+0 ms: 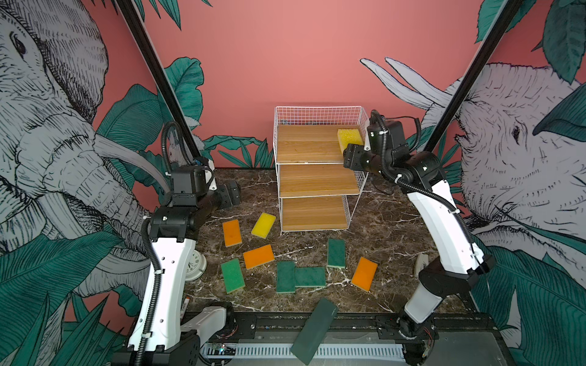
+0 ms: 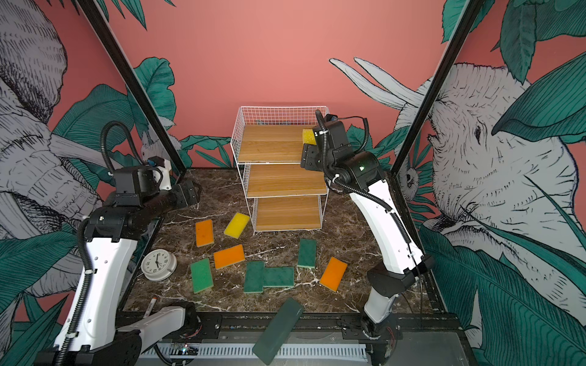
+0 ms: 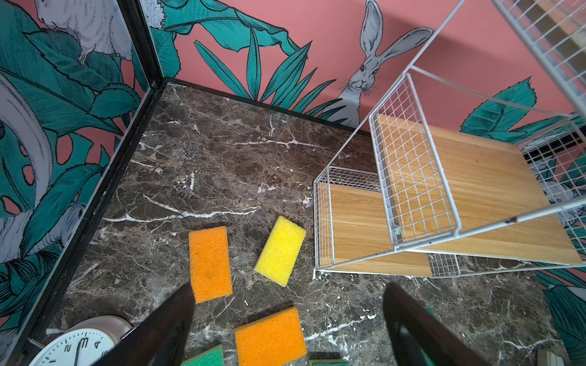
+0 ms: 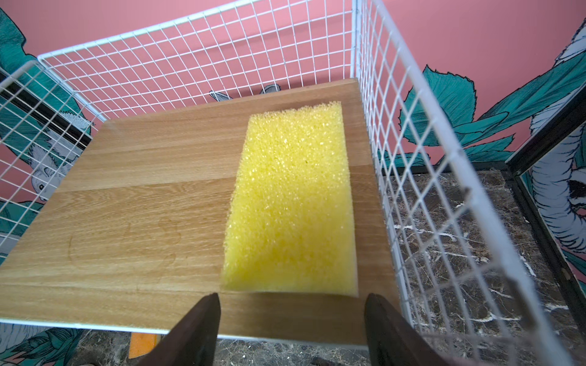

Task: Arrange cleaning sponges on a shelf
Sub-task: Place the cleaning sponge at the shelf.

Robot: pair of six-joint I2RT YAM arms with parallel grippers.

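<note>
Ahead of my right gripper [image 4: 291,304]: yellow sponge [image 4: 291,196] flat on top board [image 4: 142,202], near wire wall; jaws apart, holding nothing. Left gripper [image 3: 285,320] open too.

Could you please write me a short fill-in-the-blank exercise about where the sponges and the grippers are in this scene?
1. The only sponge on the shelf is coloured ____.
2. That sponge lies on the ____ board.
3. The number of orange sponges on the table is ____.
4. The right gripper, at that sponge's near end, has its jaws ____.

Missing words: yellow; top; three; open
</note>
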